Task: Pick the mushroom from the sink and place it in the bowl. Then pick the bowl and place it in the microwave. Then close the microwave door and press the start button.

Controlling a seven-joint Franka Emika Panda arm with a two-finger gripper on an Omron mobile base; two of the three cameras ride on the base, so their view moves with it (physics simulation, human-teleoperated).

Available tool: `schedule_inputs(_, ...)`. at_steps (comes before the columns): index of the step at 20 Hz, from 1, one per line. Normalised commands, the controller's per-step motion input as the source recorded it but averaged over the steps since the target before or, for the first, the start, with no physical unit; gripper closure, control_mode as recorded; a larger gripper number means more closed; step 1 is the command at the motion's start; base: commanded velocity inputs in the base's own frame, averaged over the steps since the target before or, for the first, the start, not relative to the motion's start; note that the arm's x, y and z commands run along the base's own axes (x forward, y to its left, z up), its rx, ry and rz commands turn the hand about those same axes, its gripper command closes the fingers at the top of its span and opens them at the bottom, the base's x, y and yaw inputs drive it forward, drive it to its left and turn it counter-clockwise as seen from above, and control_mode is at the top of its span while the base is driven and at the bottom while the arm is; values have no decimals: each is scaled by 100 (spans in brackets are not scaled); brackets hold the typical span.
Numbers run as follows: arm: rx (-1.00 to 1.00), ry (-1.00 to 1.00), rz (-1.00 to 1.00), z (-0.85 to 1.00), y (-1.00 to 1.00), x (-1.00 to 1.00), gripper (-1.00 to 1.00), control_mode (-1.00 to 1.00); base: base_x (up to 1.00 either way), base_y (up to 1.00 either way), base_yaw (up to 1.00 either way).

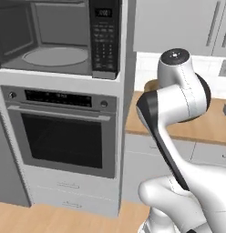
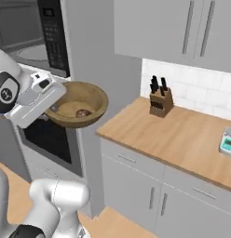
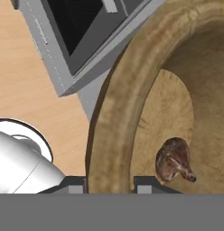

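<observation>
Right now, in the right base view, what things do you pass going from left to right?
Microwave → gripper holding the bowl, mushroom inside → knife block → small scale at the right edge of the counter.

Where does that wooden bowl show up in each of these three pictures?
Left base view: I cannot make it out; the white arm stands in front.
Right base view: the bowl hangs left of centre, held at its rim by the claw.
Hand view: its rim and inside fill the right.
Shared landmark: the oven, below the microwave.
</observation>
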Motion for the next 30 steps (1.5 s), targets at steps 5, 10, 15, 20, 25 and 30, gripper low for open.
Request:
schedule_inputs(5, 0, 0, 0, 0, 0, 0, 100, 100, 34, 100, -57)
schedule_inputs(10, 0, 0, 0, 0, 0, 0, 100, 100, 9, 100, -49)
schedule_inputs(15, 0, 0, 0, 0, 0, 0, 100, 100, -4, 100, -37)
schedule_inputs(20, 0, 0, 0, 0, 0, 0, 100, 100, -28, 82, -11)
schedule_inputs(25, 0, 0, 0, 0, 0, 0, 100, 100, -14, 6, 13)
schedule_inputs(30, 0, 0, 0, 0, 0, 0, 100, 100, 29, -2, 23)
